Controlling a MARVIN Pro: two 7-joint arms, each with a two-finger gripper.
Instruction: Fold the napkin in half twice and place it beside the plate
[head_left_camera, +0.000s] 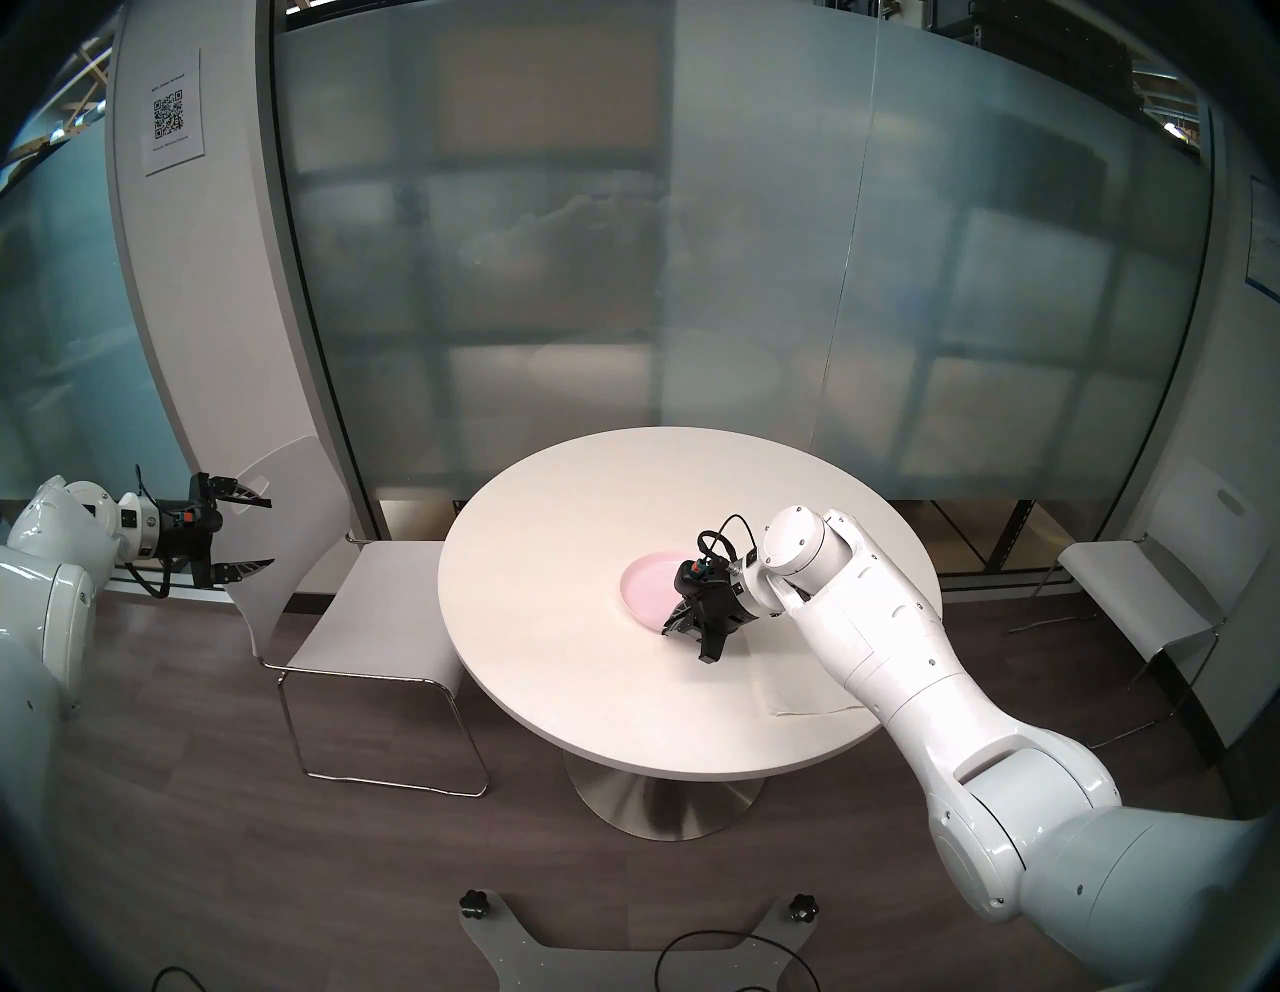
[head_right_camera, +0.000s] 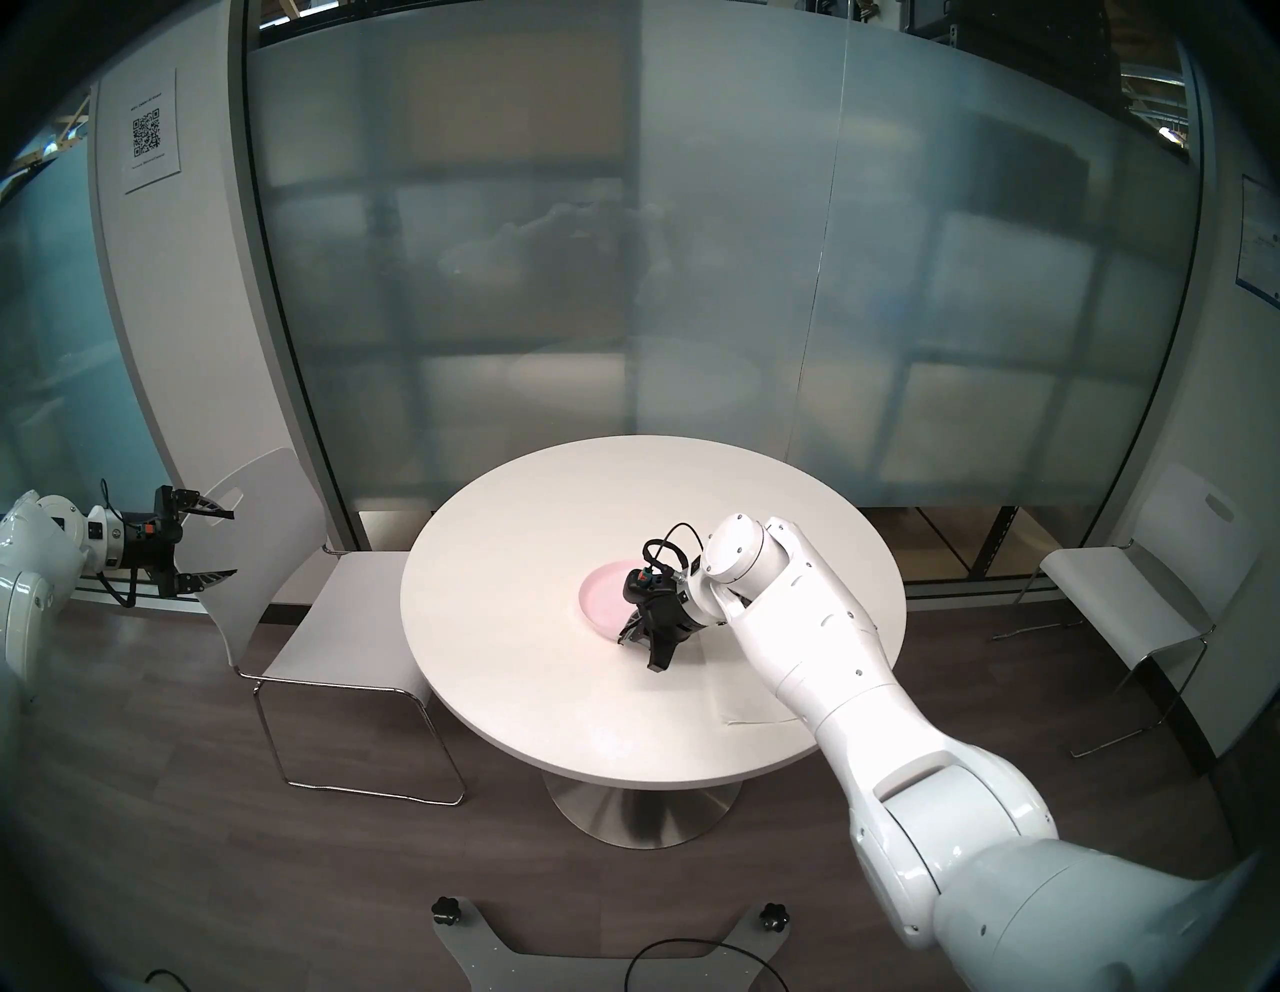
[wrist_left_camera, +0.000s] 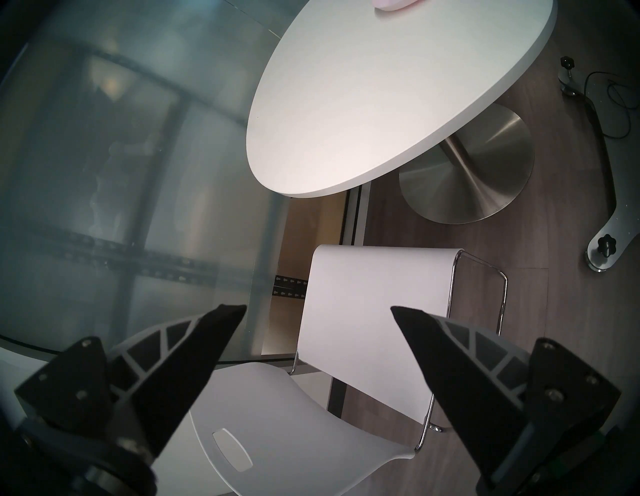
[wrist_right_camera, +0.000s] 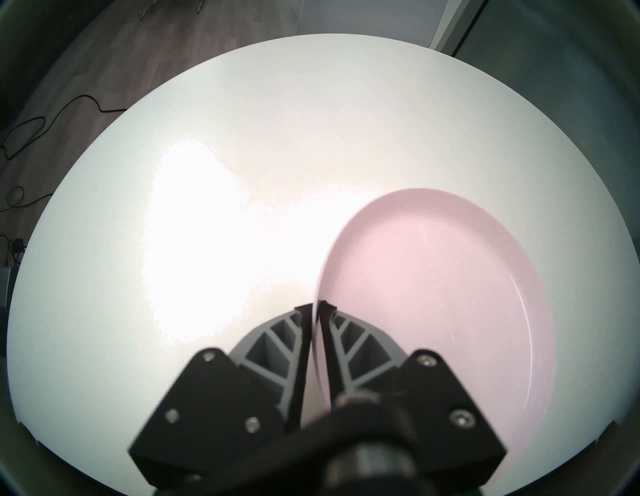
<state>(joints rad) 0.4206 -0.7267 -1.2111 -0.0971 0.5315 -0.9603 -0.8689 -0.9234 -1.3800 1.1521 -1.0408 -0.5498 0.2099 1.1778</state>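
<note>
On the round white table (head_left_camera: 568, 589) I see broad bare top left of and beyond the small round pale pink plate (head_left_camera: 647, 582), which sits near its middle. My white folded paper napkin (head_left_camera: 796, 693) lies flat near the table's right front edge, partly under my arm. My right gripper (wrist_right_camera: 317, 306) pinches the plate's near rim. My left gripper (head_left_camera: 246, 530) hangs spread wide, well off the table.

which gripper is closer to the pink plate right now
Right. The right gripper straddles the near rim of the pink plate, one finger either side. The left gripper hangs open off the table, above a chair.
</note>
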